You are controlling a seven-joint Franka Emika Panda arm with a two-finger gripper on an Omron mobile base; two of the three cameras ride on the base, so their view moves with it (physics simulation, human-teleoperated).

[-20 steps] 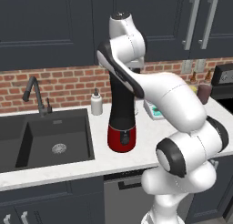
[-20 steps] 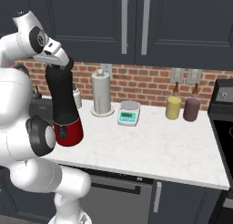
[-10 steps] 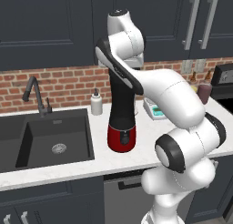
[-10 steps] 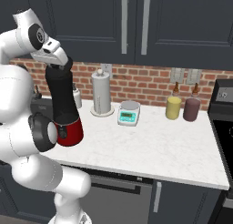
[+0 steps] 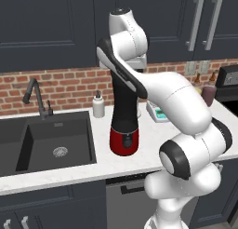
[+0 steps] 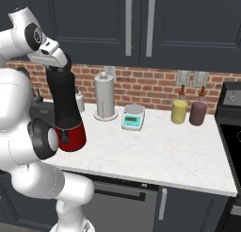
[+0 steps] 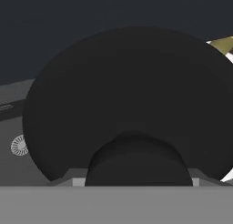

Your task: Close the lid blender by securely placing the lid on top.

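Standing on the white counter (image 6: 160, 155), just right of the sink (image 5: 51, 142), the blender (image 5: 124, 116) is upright: a tall black jar on a rounded red base with a small dark button facing the front. The gripper (image 6: 60, 70) sits directly over the top of the jar, with the arm bent down onto it from above. From the hand camera, the lid (image 7: 132, 104) is a broad black disc right under the hand, and the jaws are closed on it; whether it is fully seated on the jar cannot be told. Behind the blender, by the brick wall, a white soap bottle (image 5: 98, 105) stands to its left. To its right come a paper towel roll (image 6: 105, 95) and a small kitchen scale (image 6: 132, 118), with two jars (image 6: 188, 112) further along.
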